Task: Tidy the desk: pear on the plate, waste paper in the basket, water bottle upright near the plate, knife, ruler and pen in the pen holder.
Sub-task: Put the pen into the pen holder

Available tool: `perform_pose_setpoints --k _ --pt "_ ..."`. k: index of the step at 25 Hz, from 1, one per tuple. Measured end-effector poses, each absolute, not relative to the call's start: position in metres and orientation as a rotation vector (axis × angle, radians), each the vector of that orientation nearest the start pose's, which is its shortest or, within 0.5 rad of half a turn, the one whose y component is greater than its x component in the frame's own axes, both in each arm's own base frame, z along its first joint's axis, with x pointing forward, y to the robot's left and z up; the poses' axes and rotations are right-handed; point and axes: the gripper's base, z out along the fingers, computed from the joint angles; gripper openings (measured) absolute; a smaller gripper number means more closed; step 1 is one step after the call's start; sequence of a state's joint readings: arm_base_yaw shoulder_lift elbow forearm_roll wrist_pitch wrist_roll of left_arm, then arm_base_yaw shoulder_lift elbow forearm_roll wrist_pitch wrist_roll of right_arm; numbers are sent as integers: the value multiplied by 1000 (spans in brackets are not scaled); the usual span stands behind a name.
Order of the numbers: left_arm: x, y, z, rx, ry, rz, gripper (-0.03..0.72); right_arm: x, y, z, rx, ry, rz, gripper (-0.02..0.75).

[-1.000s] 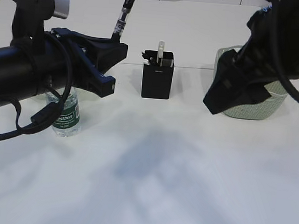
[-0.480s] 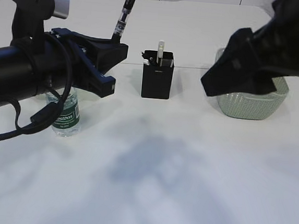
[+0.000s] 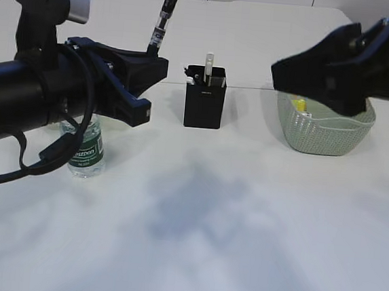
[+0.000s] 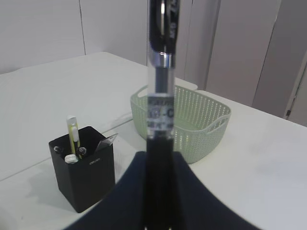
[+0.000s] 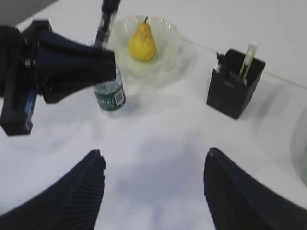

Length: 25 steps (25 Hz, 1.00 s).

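While the left hand (image 3: 151, 58) grips a black pen (image 3: 163, 17) upright above the surface (image 3: 195, 220), the right hand (image 5: 151, 191) hangs with its jaws spread and empty over bare middle ground. Ahead of it the pear (image 5: 142, 42) sits on the plate (image 5: 175, 57), the water bottle (image 5: 110, 93) upright just beside that rim. The pen holder (image 3: 204, 105) stands between bottle and basket (image 3: 325, 133), well apart from both, with open room in front.

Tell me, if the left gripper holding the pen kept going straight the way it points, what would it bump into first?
Probably the basket. The left gripper, shut on the pen, points roughly toward it, though depth is hard to judge.
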<state>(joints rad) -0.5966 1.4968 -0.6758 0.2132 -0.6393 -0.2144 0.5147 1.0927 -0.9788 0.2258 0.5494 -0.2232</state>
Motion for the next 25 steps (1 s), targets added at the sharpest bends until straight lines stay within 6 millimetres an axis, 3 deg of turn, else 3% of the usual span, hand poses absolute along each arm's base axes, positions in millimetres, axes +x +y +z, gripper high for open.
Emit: perform_pose_setpoints --k 9,19,25 --pt "247 -184 246 580 1613 -598 55 218 131 351 -567 1881 394 485" --pt "247 -184 247 574 1610 -604 55 229 163 343 -568 1770 443 485" --pt "247 -184 247 571 1611 -608 55 241 168 341 -440 1727 494 485"
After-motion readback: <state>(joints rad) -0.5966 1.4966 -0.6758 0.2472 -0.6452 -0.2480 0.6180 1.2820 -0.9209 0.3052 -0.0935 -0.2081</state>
